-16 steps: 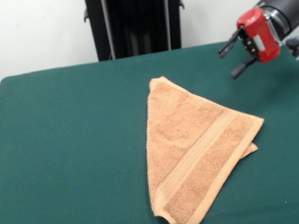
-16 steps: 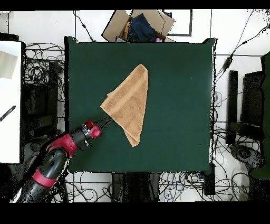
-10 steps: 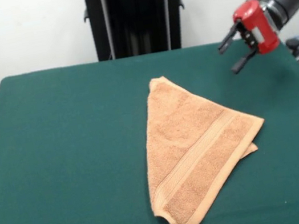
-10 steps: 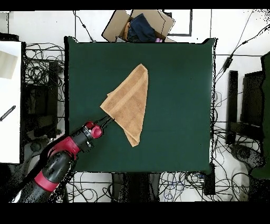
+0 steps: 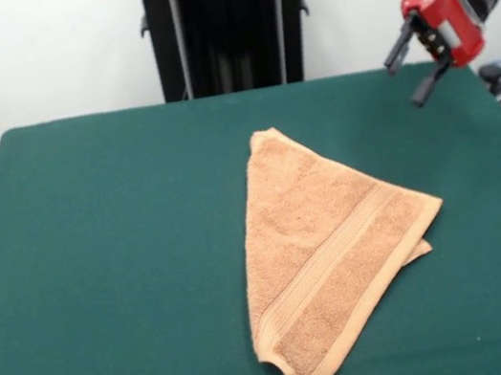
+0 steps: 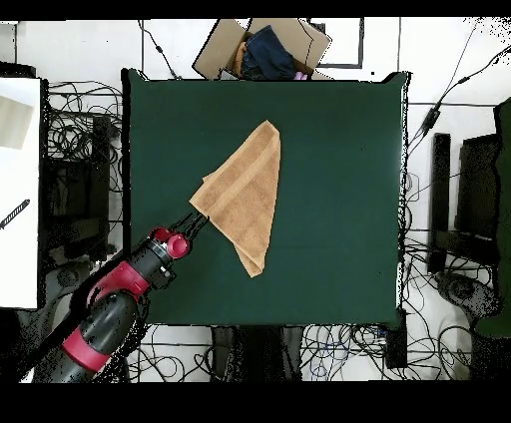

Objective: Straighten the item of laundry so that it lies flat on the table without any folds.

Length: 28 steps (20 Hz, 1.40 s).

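My gripper (image 5: 420,65) has gone up and away from the towel (image 5: 325,252), with its jaws open and holding nothing. The towel still lies folded in a triangle mid-table (image 5: 110,270), so it needs another pull.

The towel (image 5: 326,257) is light orange-tan, with a woven stripe running across it and a hemmed edge. The counter (image 5: 110,270) is dark green all over. My gripper (image 5: 419,66) has black fingers on a red wrist.
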### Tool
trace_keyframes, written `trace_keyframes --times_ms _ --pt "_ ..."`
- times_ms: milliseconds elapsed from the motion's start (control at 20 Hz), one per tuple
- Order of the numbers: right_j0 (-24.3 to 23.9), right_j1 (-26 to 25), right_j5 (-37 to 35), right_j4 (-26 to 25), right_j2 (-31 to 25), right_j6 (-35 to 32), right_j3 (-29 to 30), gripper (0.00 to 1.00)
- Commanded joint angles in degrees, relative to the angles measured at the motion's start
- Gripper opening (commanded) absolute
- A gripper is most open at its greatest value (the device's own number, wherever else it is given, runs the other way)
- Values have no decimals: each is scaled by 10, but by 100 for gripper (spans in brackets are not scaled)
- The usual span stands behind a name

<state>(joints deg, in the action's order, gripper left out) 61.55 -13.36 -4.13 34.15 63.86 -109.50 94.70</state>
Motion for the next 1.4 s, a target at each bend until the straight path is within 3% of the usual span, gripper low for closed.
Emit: trace_keyframes --times_ms 50,400,1400 --pt "-30 27 18 -26 -136 -84 -37 100" --pt "-58 50 61 -42 -183 -83 -38 100" --pt "-68 37 102 -24 -219 -101 -55 100"
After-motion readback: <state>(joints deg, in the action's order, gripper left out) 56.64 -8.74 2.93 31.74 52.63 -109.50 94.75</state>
